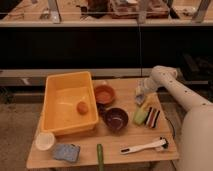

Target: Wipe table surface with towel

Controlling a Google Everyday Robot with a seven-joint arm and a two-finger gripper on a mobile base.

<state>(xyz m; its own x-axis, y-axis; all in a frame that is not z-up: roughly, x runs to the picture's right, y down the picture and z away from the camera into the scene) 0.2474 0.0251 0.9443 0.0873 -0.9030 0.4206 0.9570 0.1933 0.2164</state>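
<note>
Over on the far right side of the table surface (125,139), the robot's white arm (175,90) bends in from the right edge and drops its gripper (141,94) down near the back of the wood. A pale greyish towel (140,98) is bunched right at the gripper, touching the tabletop; I honestly can't tell whether it's pinching the cloth or just pressing on it.

Just in front of the towel there's a yellow-green sponge (140,115) sitting next to a striped pad (152,116), the two touching or nearly so. Closer to the front edge lies a white brush (145,146) with a dark end pointing right.

Middle of the table: an orange bowl (104,93) at the back and a dark purple bowl (116,119) just in front of it. To the left is a big yellow tub (56,117) with a small orange ball-like thing (82,107) inside. Near the front left corner sits a white cup (45,141), a blue-grey square pad (66,152) beside it, and a thin green stick-shaped thing (100,156) poking over the front edge.
</note>
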